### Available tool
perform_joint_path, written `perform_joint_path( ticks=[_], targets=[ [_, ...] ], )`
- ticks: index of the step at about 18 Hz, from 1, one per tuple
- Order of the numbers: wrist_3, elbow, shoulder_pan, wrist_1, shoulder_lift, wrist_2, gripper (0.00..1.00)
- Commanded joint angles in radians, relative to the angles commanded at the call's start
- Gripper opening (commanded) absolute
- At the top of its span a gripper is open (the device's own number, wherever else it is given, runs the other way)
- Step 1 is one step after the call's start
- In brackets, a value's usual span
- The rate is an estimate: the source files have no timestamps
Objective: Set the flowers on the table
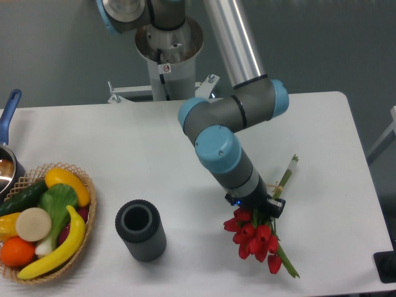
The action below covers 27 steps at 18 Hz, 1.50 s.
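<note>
**A:** Where are the flowers against the tabletop?

**B:** Low over its near right part, the long axis running from the stem tips at about 1 o'clock to the red heads at 7.

**A:** And from the end effector?

**B:** Heads spill toward 6 o'clock just below it; stems stick out toward 1. It seems clamped across the stems, though the fingers are mostly hidden.

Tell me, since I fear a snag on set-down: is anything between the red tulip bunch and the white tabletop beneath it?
Nothing visible. The red tulip bunch, held in the gripper, hangs over bare white tabletop.
</note>
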<state>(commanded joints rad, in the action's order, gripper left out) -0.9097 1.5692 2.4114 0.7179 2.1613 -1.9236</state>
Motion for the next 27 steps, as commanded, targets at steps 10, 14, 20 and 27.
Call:
perform_joint_path(
  ticks=[10,14,20,27],
  targets=[
    [0.0,0.003,-0.002,0.0,0.003,-0.015,1.0],
    [-0.043,-0.011,0.008,0.006,-0.102,0.002,1.0],
    [-0.117,-0.037,0.104,0.092,-0.208,0.162,1.0],
    [-0.296,-0.167,0.293,0.49,-0.313,0.442,1.0]
  ],
)
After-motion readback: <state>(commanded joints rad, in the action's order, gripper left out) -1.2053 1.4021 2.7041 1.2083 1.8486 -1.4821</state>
